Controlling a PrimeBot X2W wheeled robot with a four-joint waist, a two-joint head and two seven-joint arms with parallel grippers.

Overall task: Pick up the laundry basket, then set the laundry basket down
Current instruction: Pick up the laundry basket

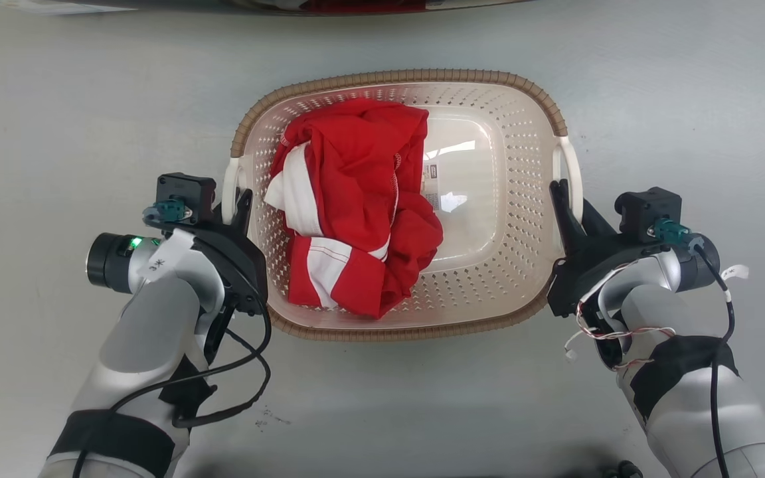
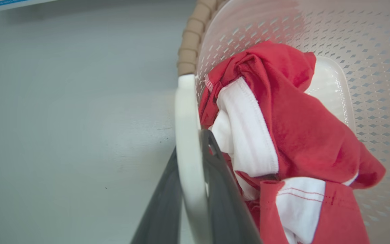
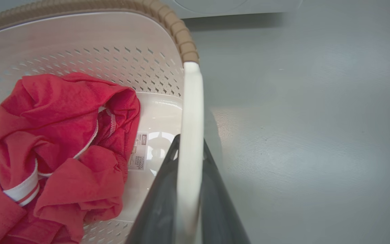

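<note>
The laundry basket (image 1: 396, 76) sat between the two arms over the grey floor (image 1: 57, 99), its long sides running across the head view. Whether its base rested on the floor or hung just clear of it could not be told. The left pincer (image 1: 236, 202) was at the basket's left end, pinching the white left handle (image 1: 230, 182). In the left wrist view one dark finger (image 2: 163, 203) lay against the handle's outer face and the other against its inner face, on the basket's side, with the handle bar (image 2: 186, 112) running up between them. The right pincer (image 1: 570, 199) mirrored this at the basket's right end, clamped on the white right handle (image 1: 572, 162). The right wrist view showed its two fingers (image 3: 215, 203) flanking that bar (image 3: 192, 101) closely, one inside the basket's wall and one outside. Both pincers gripped the near halves of their handles, below the points where the brown woven rim (image 3: 178, 30) took over. Inside the basket, a crumpled red and white garment (image 1: 356, 199) was heaped toward the left handle's end, close beside the left pincer's inner finger. The basket's floor toward the right handle lay bare, with a small label (image 1: 432, 186) showing on it.
</note>
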